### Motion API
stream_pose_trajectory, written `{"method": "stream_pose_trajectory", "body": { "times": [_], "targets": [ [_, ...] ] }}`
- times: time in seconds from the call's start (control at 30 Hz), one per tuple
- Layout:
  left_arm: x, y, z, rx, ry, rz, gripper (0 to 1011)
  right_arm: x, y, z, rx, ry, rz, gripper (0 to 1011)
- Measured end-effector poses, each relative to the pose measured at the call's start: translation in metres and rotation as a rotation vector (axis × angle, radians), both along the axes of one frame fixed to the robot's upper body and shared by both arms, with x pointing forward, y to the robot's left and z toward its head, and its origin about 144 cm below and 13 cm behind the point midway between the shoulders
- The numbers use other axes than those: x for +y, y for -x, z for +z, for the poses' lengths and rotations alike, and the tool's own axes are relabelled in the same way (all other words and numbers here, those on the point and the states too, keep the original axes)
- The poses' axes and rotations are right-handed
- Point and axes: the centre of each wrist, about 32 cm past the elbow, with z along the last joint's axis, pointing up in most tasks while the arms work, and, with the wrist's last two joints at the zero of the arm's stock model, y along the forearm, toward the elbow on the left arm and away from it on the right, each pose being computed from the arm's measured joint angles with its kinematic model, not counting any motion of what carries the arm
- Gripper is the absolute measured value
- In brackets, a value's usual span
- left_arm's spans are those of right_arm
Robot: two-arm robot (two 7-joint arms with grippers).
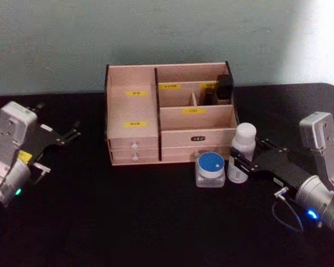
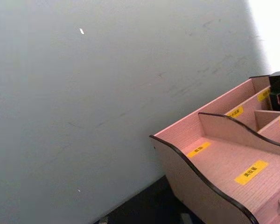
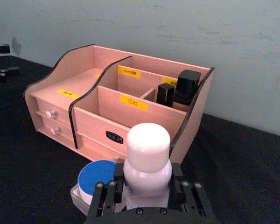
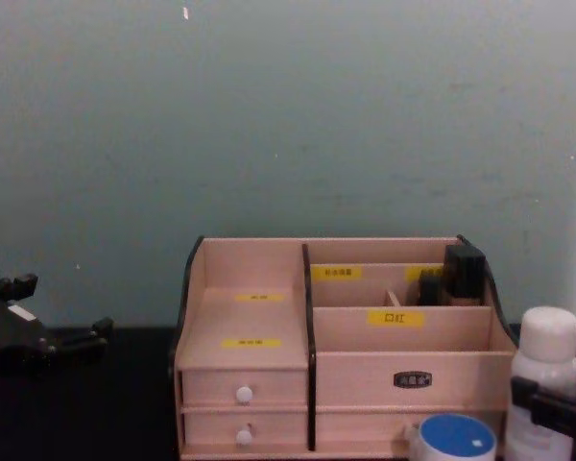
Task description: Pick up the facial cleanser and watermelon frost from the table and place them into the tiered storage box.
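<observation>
The facial cleanser (image 1: 243,139), a white bottle with a white cap, stands on the black table just right of the tiered storage box (image 1: 197,136). My right gripper (image 1: 237,164) is closing on its lower body, one finger on each side; the right wrist view shows the bottle (image 3: 147,149) between them. The watermelon frost (image 1: 210,168), a clear jar with a blue lid, sits touching the bottle's left side, in front of the box's right drawer. My left gripper (image 1: 58,150) hangs open at the far left, well away from the box.
Black-capped items (image 1: 224,89) fill the box's back right compartment. The stepped left shelf (image 2: 214,163) and the front right compartment (image 3: 130,116) are bare. A blue cable (image 1: 286,214) loops beside my right wrist. A wall stands close behind the box.
</observation>
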Motion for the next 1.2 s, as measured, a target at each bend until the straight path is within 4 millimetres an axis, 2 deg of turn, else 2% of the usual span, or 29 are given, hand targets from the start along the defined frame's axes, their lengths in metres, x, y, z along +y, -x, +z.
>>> {"method": "stream_pose_trajectory", "body": {
  "times": [0.07,0.43,0.6,0.97,1.2],
  "targets": [
    [0.0,0.0,0.0,0.0,0.0,0.0,1001,0.0,0.0,0.0,0.0,0.0,0.0,594],
    [0.0,0.0,0.0,0.0,0.0,0.0,1001,0.0,0.0,0.0,-0.001,-0.001,-0.001,595],
    [0.0,0.0,0.0,0.0,0.0,0.0,1001,-0.004,0.003,0.007,-0.022,-0.012,0.004,595],
    [0.0,0.0,0.0,0.0,0.0,0.0,1001,-0.015,0.01,0.05,-0.092,-0.088,0.064,594],
    [0.0,0.0,0.0,0.0,0.0,0.0,1001,-0.014,-0.004,0.069,-0.135,-0.117,0.093,595]
  ]
}}
